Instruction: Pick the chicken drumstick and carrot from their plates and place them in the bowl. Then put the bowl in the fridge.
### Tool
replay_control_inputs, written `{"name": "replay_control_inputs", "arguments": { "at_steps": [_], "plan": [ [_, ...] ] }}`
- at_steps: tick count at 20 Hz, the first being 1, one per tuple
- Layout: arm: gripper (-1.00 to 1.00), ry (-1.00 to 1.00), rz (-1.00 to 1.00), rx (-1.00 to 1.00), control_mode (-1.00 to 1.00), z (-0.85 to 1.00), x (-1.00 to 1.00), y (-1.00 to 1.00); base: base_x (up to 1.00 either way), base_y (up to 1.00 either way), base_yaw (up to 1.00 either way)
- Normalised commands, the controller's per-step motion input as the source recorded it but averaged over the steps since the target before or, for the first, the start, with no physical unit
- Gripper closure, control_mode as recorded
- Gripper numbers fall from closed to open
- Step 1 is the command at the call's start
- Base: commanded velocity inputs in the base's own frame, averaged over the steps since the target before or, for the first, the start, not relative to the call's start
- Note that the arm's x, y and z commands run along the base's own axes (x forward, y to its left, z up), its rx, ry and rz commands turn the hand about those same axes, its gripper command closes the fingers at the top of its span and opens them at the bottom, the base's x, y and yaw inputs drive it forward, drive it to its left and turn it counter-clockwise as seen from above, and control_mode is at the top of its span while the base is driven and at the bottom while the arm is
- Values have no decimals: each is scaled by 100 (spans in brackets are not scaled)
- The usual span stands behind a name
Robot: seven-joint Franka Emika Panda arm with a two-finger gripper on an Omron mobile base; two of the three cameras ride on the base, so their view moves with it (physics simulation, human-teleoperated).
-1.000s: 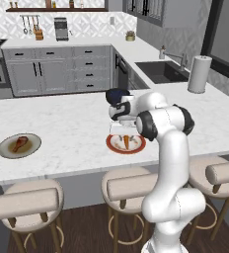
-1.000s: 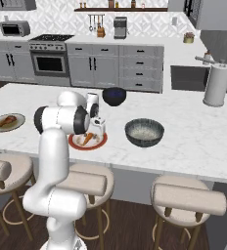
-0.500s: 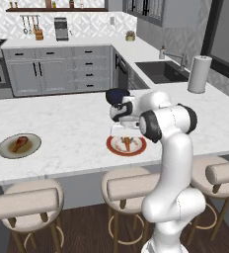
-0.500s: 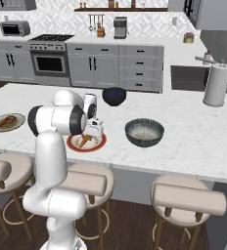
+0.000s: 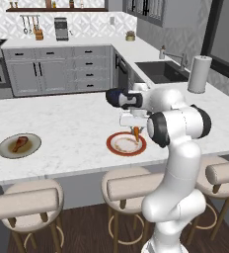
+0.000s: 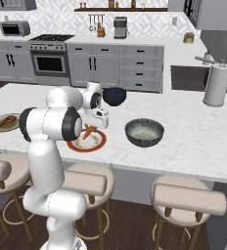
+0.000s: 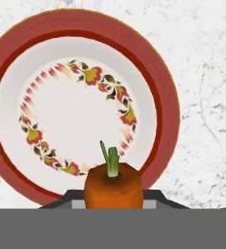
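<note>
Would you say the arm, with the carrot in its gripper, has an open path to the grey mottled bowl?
Probably yes. The gripper holds the carrot lifted above the red-rimmed plate, and the bowl sits just beside it on the counter with nothing between them.

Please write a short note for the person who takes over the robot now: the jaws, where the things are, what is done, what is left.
Gripper: jaws shut on the carrot, lifted just above the red-rimmed plate.
Chicken drumstick lies on the greenish-grey plate, far left on the counter.
Bowl stands on the counter to the right of the red-rimmed plate, with no food in it.
Done: carrot picked.
Left: carrot into bowl, drumstick into bowl, bowl into fridge.
</note>
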Motion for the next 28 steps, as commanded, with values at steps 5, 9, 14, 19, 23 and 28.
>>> {"name": "replay_control_inputs", "arguments": {
  "at_steps": [5,9,14,19,23,28],
  "plan": [
    [100,0,-11,0,-100,55,0,-70,0,0,0],
    [100,0,-18,-3,-100,38,0,-53,0,0,0],
    [100,2,-26,-10,-100,26,0,-39,0,0,0],
    [100,0,-26,-17,-100,5,-5,-29,0,0,0],
    [100,-21,-18,-22,-100,0,-63,0,0,0,0],
    [100,-27,-11,-18,-100,0,-44,-18,0,0,0]
  ]
}}
